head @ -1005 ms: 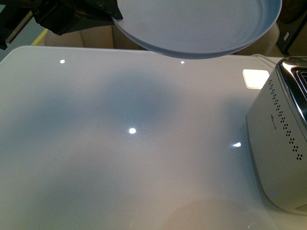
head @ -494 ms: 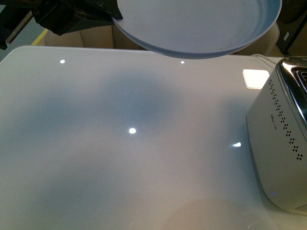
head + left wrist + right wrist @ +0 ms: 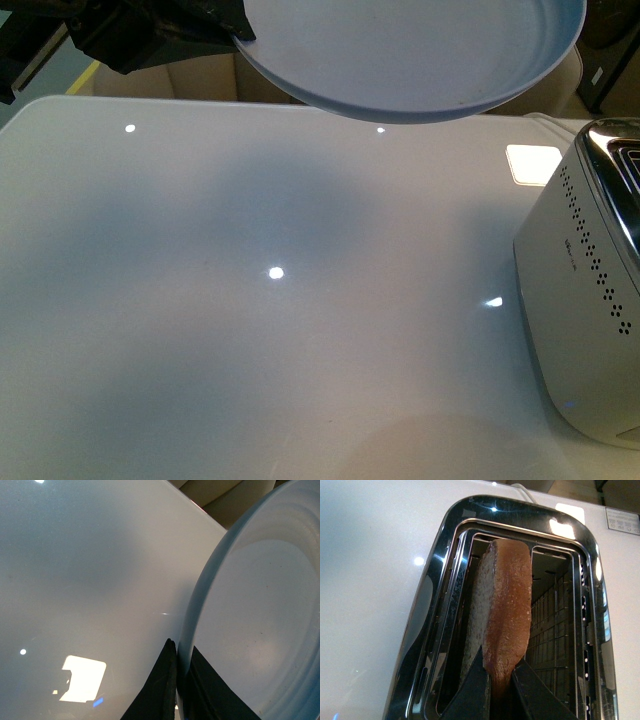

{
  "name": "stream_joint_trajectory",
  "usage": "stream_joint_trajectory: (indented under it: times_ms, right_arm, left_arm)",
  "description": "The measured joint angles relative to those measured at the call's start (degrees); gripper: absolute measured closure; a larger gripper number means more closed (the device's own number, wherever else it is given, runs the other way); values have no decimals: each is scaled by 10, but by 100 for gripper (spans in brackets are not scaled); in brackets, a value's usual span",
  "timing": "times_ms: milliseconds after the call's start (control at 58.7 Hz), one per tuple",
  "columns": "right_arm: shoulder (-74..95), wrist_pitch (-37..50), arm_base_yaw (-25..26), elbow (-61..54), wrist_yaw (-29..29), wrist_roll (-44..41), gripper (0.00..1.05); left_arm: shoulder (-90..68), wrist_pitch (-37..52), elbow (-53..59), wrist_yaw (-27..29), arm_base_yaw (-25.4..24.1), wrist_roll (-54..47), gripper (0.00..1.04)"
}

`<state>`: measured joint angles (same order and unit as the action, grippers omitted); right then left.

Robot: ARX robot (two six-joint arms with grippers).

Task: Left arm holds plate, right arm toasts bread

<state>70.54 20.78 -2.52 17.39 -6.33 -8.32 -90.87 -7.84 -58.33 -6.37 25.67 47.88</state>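
The pale blue plate hangs in the air at the top of the front view, above the white table. My left gripper, black and angular, grips its rim from the left. In the left wrist view my left gripper is shut on the plate's rim. In the right wrist view my right gripper is shut on the crust of the bread. The slice hangs edge-on over the toaster's left slot. The right gripper does not show in the front view.
The silver toaster stands at the right edge of the white table. Its chrome top frames two slots with wire racks. Beige chairs stand beyond the far table edge.
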Motion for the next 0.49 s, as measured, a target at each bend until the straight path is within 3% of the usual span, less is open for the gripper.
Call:
stream_joint_trajectory:
  times_ms: [119, 494]
  right_arm:
    - [10, 10, -1, -3, -2, 5, 100]
    - [-43, -13, 4, -20, 3, 19, 46]
  left_arm:
    - [0, 0, 0, 0, 0, 0, 102]
    - [0, 0, 0, 0, 0, 0, 102]
